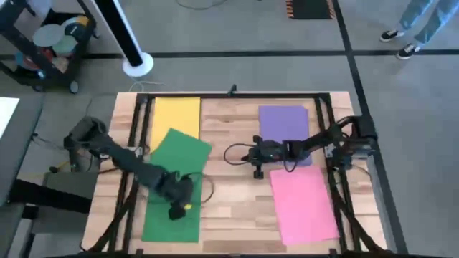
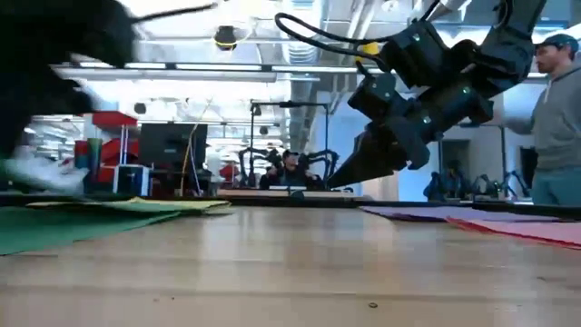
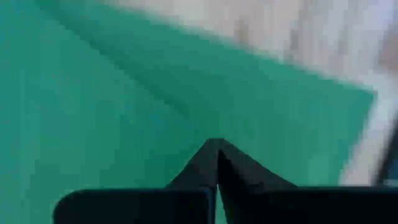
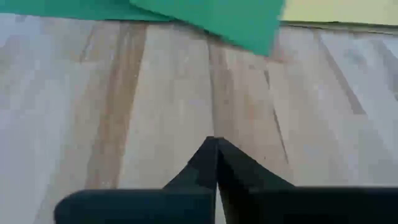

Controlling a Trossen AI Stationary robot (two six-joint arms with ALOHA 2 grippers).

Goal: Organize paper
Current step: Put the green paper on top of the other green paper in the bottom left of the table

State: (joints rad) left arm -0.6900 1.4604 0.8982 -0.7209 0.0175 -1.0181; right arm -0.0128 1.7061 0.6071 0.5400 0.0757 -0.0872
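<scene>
The yellow sheet (image 1: 176,113) lies flat at the far left of the table. A green sheet (image 1: 178,152) lies skewed, overlapping the yellow sheet and a second green sheet (image 1: 163,218) nearer to me. A purple sheet (image 1: 282,123) and a pink sheet (image 1: 303,206) lie flat on the right. No dark sheet shows. My left gripper (image 1: 178,208) (image 3: 216,152) is shut, low over the near green sheet (image 3: 93,124). My right gripper (image 1: 251,156) (image 4: 216,146) is shut and points left, above bare wood between the green and purple sheets. My left gripper's shut fingertips come at the near green sheet (image 3: 186,118) slanting from above; I cannot tell whether they touch it. My right gripper touches nothing; in the low view its tips (image 2: 338,180) hang above the table.
Black frame rails (image 1: 136,143) run along the table's left and right sides and far edge. Bare wood (image 1: 229,201) lies in the table's middle. A person (image 2: 556,118) stands beyond the table on the right. A cart (image 1: 50,43) and a white stand base (image 1: 138,64) are off the table.
</scene>
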